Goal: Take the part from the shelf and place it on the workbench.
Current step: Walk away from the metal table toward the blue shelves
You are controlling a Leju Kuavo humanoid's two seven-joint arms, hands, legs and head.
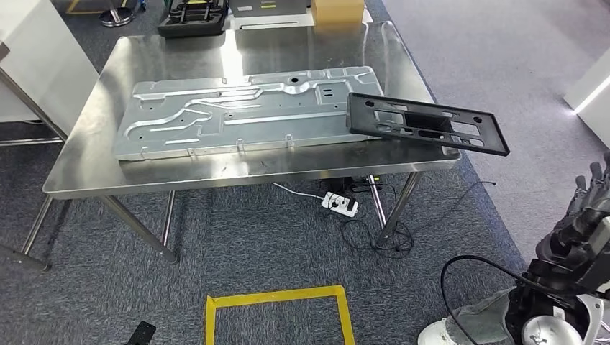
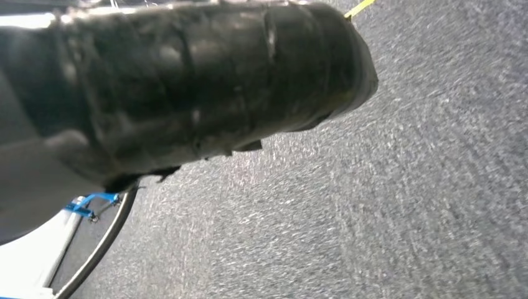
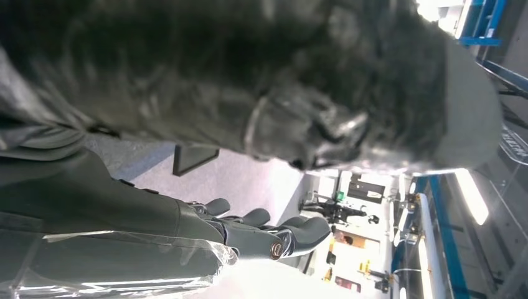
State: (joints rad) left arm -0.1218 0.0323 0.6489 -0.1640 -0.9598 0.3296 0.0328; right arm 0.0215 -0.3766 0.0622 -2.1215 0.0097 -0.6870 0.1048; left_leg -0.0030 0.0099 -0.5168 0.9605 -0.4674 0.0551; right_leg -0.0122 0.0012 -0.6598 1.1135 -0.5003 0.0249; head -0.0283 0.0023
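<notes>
Head view: part [image 1: 426, 124] on workbench [image 1: 216, 169].

High head view down over workbench [image 1: 237, 176]; wrist views close behind hands.

The workbench [image 1: 216, 176] stands ahead in the head view; a metal panel [image 1: 244, 111] lies flat across its middle; the part [image 1: 426, 123] rests to the right of the panel, one end overlapping the panel's right end, the other jutting past the table's right edge; a box [image 1: 337, 11] and a tray [image 1: 193, 18] sit at the far edge; a power strip [image 1: 340, 204] lies on the floor under the table; a taped square [image 1: 277, 316] marks the floor in front of it; the right hand [image 1: 586, 226] hangs low at the right, well apart from the table.
</notes>
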